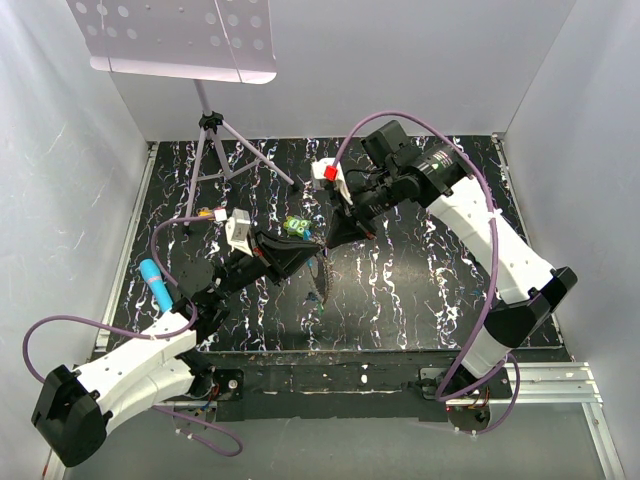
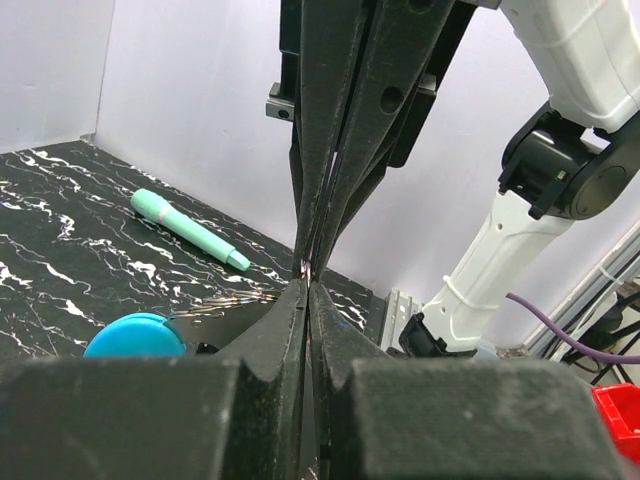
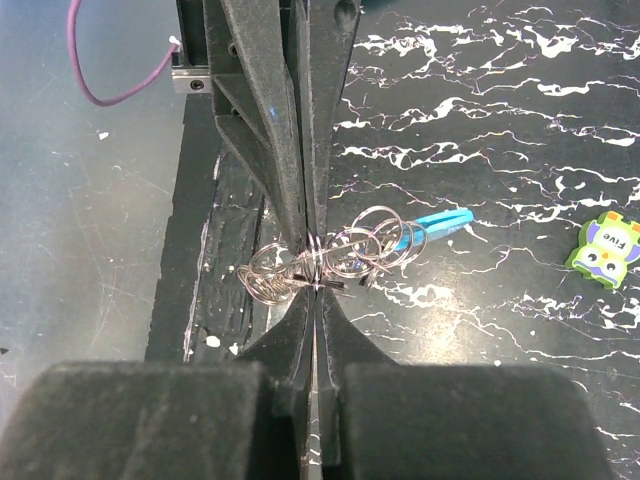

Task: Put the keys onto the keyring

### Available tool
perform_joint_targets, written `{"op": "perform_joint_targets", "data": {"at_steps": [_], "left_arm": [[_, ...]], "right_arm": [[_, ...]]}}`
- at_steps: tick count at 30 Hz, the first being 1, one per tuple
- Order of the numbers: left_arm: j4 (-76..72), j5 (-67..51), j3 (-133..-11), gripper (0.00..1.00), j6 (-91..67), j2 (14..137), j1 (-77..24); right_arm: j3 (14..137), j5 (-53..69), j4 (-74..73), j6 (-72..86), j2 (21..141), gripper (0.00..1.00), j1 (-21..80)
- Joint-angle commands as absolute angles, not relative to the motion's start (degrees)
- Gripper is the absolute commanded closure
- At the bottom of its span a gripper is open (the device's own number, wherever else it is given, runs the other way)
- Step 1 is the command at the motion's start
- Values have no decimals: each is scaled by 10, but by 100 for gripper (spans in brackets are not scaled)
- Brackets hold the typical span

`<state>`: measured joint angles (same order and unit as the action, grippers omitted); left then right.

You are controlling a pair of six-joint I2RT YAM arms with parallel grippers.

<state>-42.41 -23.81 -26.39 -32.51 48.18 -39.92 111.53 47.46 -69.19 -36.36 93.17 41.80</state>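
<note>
the black marbled table (image 1: 420,290) carries the work; the left arm (image 1: 130,370) and right arm (image 1: 500,240) both reach inward so their tips meet nose to nose over its middle, probably so that each can hold one part of the same small thing; a tripod stand (image 1: 215,140) rises well beyond both tips and plays no part; the left gripper (image 2: 305,288) has its jaws pressed together, and the right gripper (image 3: 318,292) likewise, no gap showing between either pair; a teal marker (image 2: 190,228) lies flat, well off to the left gripper's outer side; a green lumpy object (image 3: 603,248) lies on the table, well to the right in the right wrist's view; the keyring (image 3: 345,258), seen here as a bunch of thin silvery loops, sits right at the spot where the two sets of tips meet, pinched by both and lifted off the table, likely so one side can steady it while the other works it open; its blue clip (image 3: 440,222) trails out to one side of the right fingertips; a blue rounded thing (image 2: 135,335) shows low beside the left fingers, key head or not i cannot tell; the keys themselves i cannot pick out, so none looks threaded yet.
</note>
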Motion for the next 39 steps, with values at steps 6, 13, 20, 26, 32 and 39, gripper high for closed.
{"op": "perform_joint_targets", "data": {"at_steps": [6,13,20,26,32,39], "left_arm": [[-506,-157,-246,100,-367,474,-399],[-558,-140,-243,100,-395,503,-399],[-545,-166,-231,100,-383,499,-398],[-541,-202,-218,100,-368,490,-398],[-547,-233,-228,100,-363,498,-398],[-555,-252,-237,100,-369,509,-399]], "right_arm": [[1067,425,-654,-367,909,99,455],[1041,374,-606,-324,896,99,470],[1053,415,-618,-309,881,66,451],[1053,486,-617,-298,874,56,406],[1053,541,-623,-301,888,55,400],[1057,570,-626,-301,907,56,401]]}}
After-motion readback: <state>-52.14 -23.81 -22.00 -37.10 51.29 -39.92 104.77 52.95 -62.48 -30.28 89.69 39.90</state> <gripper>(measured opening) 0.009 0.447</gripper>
